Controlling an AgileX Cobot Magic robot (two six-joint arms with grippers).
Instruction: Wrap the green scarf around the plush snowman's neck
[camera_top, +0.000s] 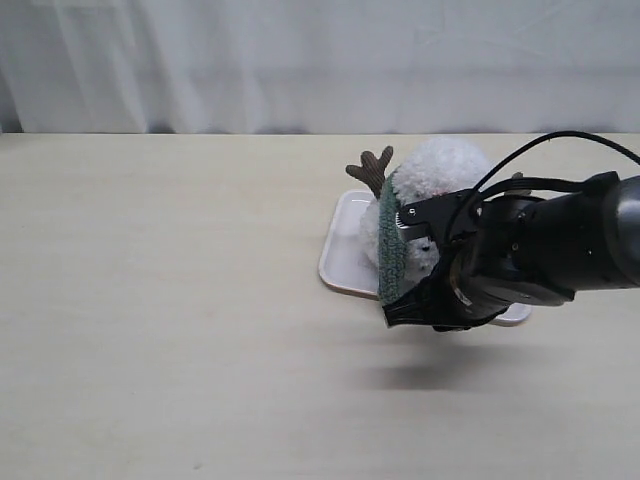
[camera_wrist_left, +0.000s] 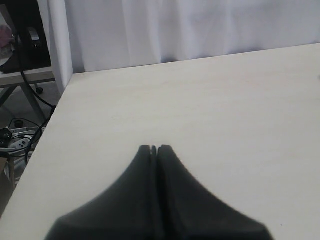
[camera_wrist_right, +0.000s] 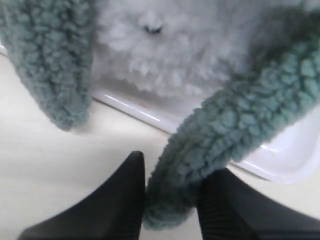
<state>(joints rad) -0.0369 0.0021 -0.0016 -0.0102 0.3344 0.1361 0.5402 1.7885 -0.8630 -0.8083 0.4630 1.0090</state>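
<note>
The plush snowman (camera_top: 440, 170) lies on a white tray (camera_top: 340, 250), one brown twig arm (camera_top: 372, 168) sticking out. The green scarf (camera_top: 392, 250) drapes over it about where the neck narrows, which the scarf and arm hide. My right gripper (camera_top: 395, 267) sits at the tray's front edge. In the right wrist view this gripper (camera_wrist_right: 177, 165) is closing on one rounded end of the green scarf (camera_wrist_right: 240, 125), which fills the gap between the fingers. The other scarf end (camera_wrist_right: 55, 75) hangs free beside the snowman's white fur (camera_wrist_right: 175, 55). My left gripper (camera_wrist_left: 154, 148) is shut and holds nothing.
The tray's rim (camera_wrist_right: 285, 160) lies just behind the scarf end between the right gripper's fingers. The left gripper hovers over bare pale tabletop (camera_wrist_left: 225, 110) near its left edge, with cables and a stand beyond. A white curtain (camera_top: 320, 60) backs the table.
</note>
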